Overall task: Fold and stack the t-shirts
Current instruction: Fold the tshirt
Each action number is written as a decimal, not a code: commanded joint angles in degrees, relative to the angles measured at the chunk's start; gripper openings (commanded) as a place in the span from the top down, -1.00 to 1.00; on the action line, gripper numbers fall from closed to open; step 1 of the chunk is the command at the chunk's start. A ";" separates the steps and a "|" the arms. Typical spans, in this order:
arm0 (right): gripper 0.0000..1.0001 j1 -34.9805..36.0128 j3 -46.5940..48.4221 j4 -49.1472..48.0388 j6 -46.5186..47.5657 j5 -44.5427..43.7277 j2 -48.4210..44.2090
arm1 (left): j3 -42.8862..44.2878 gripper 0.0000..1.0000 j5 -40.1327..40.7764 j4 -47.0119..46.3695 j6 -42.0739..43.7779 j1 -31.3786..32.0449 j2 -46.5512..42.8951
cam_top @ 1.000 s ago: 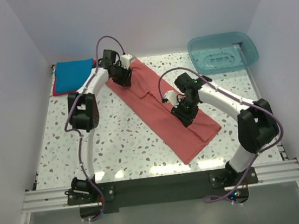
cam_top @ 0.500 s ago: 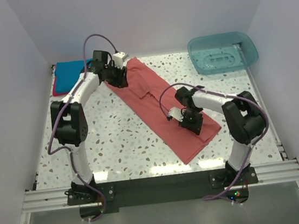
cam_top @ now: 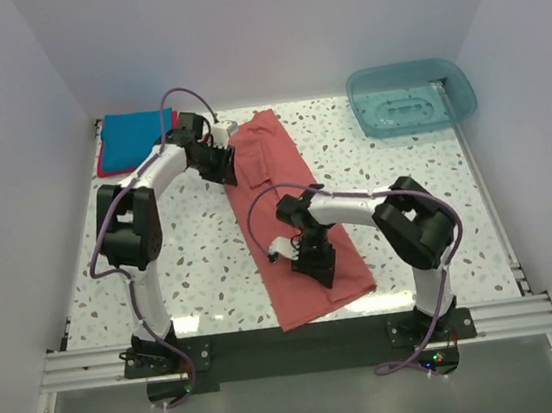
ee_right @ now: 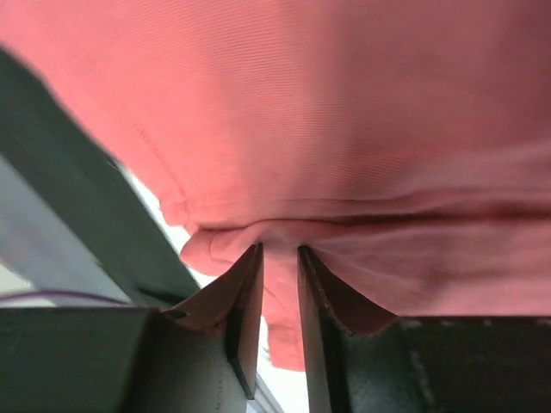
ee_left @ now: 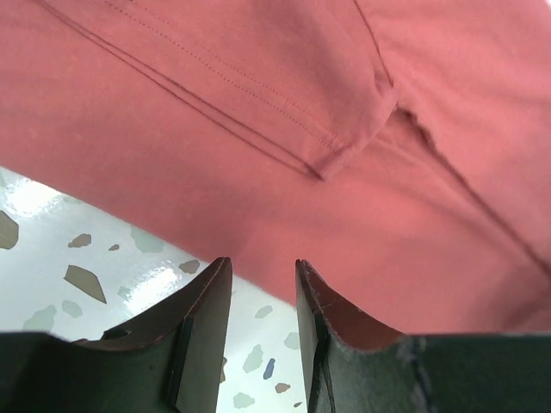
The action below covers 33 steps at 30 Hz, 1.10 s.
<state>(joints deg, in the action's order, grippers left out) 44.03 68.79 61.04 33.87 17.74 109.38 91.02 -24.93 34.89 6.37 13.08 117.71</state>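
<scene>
Two risks I note: the right gripper [ee_right: 277, 249] pinches a bunched tuck of the salmon-red t-shirt [cam_top: 269, 162], which lies slantwise across the table [cam_top: 212, 260], and may drag creases into it, while the left gripper [ee_left: 263, 267] shows jaws narrowly parted at the far edge, hold uncertain, so that end may slip.

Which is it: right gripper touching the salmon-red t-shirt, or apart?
Touching. The right wrist view shows a fold of the salmon-red t-shirt bunched up at the right gripper, with cloth filling the narrow gap between its fingertips.
</scene>
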 commanded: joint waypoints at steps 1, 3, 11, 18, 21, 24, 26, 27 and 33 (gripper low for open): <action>0.44 5.71 3.53 -6.70 -6.26 14.24 1.53 | 0.21 0.20 -1.61 0.00 -1.80 0.10 -0.82; 0.35 6.50 5.38 -7.68 -7.84 16.35 0.92 | 0.91 0.21 -1.62 0.35 -1.80 0.36 0.94; 0.20 -0.86 12.32 -8.21 -8.03 19.26 -5.05 | 5.81 0.25 1.02 -0.27 -0.75 1.51 8.23; 0.21 -13.60 16.55 -13.82 -11.27 14.09 -5.32 | 21.54 0.30 3.92 2.98 2.50 1.60 19.65; 0.22 -15.73 17.86 -15.15 -11.98 9.43 -3.74 | 30.24 0.29 4.01 4.12 3.56 1.68 24.31; 0.22 -17.57 20.06 -16.91 -12.86 5.31 -1.64 | 36.76 0.25 5.23 4.66 4.35 1.60 27.31; 0.26 -18.80 21.90 -18.57 -13.21 1.79 0.03 | 35.55 0.16 5.15 3.61 4.96 1.51 25.65; 0.27 -19.15 22.69 -19.98 -13.47 -0.31 0.74 | 34.15 0.11 4.46 1.51 5.05 1.42 24.33; 0.28 -21.00 30.87 -17.81 -13.13 3.17 3.91 | 16.75 -0.11 -4.66 -10.44 3.38 -0.51 8.08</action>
<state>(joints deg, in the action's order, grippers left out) 23.64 95.55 43.62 20.97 20.25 113.91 113.14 -23.73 32.21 9.85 14.35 136.25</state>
